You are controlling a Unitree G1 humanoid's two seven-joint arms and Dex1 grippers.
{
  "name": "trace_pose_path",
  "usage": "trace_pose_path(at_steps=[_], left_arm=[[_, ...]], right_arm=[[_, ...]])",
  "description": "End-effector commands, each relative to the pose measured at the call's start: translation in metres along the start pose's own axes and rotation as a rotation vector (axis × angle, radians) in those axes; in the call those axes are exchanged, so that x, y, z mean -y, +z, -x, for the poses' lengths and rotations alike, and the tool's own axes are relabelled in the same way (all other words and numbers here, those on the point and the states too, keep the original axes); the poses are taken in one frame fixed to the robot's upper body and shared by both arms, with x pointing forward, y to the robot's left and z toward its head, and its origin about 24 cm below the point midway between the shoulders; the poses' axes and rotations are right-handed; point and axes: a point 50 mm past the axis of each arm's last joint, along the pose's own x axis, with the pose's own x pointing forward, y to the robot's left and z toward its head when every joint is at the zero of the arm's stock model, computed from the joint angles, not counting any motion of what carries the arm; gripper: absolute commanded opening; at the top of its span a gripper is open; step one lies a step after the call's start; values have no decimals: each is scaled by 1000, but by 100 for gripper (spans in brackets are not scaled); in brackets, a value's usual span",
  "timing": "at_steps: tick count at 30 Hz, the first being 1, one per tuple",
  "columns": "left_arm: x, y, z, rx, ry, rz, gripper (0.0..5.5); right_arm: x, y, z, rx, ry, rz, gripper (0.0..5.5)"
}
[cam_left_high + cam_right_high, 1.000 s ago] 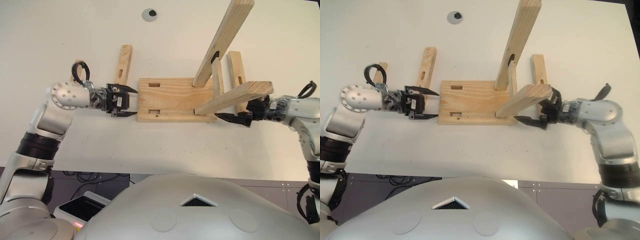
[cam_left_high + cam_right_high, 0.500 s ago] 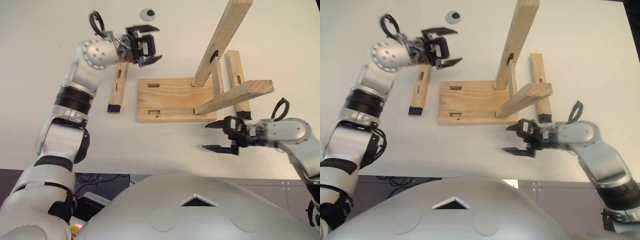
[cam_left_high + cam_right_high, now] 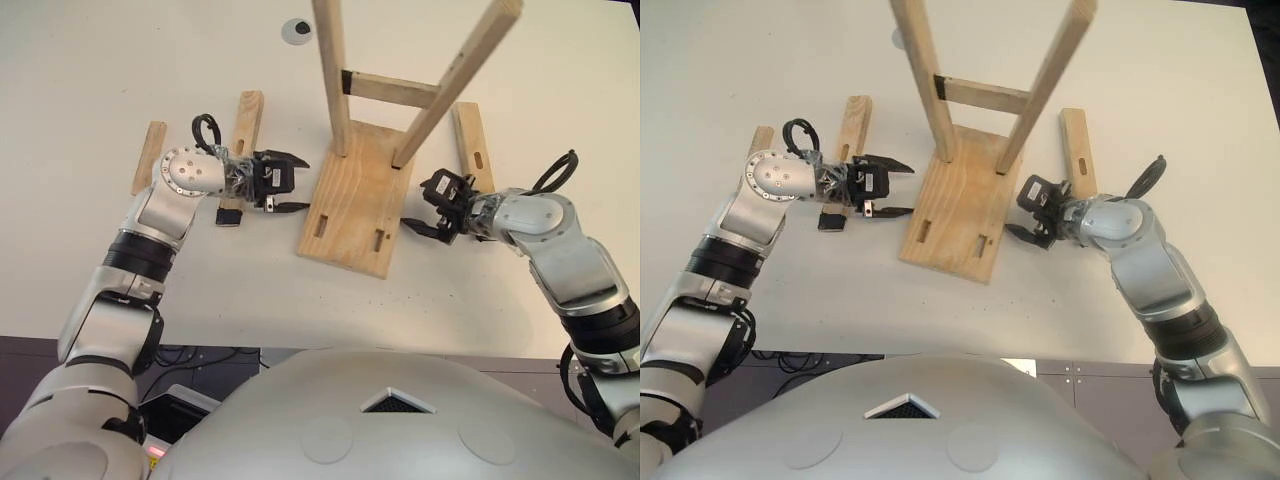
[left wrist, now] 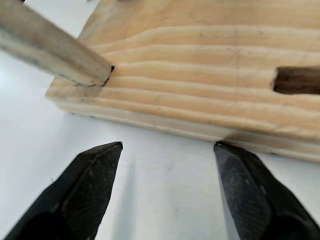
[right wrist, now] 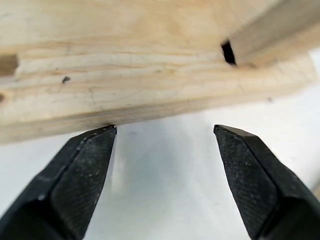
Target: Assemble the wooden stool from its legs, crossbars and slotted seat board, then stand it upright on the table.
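We see pale, grain-streaked wood in the seat board (image 3: 350, 205), a white counter (image 3: 100, 80), and a black left tool (image 3: 300, 185) and right tool (image 3: 418, 207).

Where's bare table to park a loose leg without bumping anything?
Bare: the near strip of table in front of the seat board, between the arms; also the far left corner beyond the short crossbar. Crowded: left of the board, left gripper and loose leg; right of it, right gripper and another leg.
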Motion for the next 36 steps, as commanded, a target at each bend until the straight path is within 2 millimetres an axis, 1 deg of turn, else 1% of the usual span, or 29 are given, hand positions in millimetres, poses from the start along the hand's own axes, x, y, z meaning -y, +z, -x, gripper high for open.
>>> trace_pose_path(at_steps=[1, 5, 7, 9, 11, 13, 15, 16, 17, 19, 23, 27, 29, 31, 33, 35, 36], left_arm=[[7, 15, -3, 55, 1, -6, 338], [6, 15, 7, 26, 49, -19, 338], [6, 10, 19, -1, 88, -17, 338], [7, 8, 38, -20, 147, -4, 338], [6, 13, 62, 11, 261, 45, 338], [-2, 15, 85, 143, 494, 197, 338], [-7, 4, 109, 247, 784, 383, 338], [-5, -7, 120, 256, 905, 467, 338], [2, -24, 130, 219, 1000, 535, 338], [18, -47, 141, 175, 1097, 653, 338], [45, -74, 142, 88, 1134, 749, 338], [63, -100, 145, 16, 1172, 839, 338], [72, -113, 143, -20, 1148, 890, 338], [78, -120, 137, -39, 1089, 928, 338], [81, -125, 132, -23, 1058, 981, 338], [81, -127, 132, 29, 1071, 1046, 299], [82, -129, 132, 39, 1074, 1071, 291]], right_arm=[[4, 6, -5, 18, -7, 7, 359], [10, 7, 3, 21, -22, 11, 359], [13, 8, 11, 30, -25, 12, 359], [18, 10, 20, 50, -28, -4, 359], [25, 9, 28, 63, -56, -31, 359], [31, 6, 34, 65, -91, -51, 359], [33, 3, 36, 63, -105, -63, 359], [32, 1, 36, 61, -106, -70, 359], [30, -1, 37, 59, -107, -79, 359], [27, -5, 37, 53, -107, -87, 359], [28, -5, 38, 58, -113, -97, 359], [27, -5, 35, 59, -96, -93, 359], [27, -5, 34, 58, -95, -95, 359], [28, -5, 34, 60, -93, -95, 359], [28, -3, 32, 63, -87, -89, 359], [28, -2, 31, 67, -81, -83, 359], [28, -1, 31, 68, -78, -82, 359]])
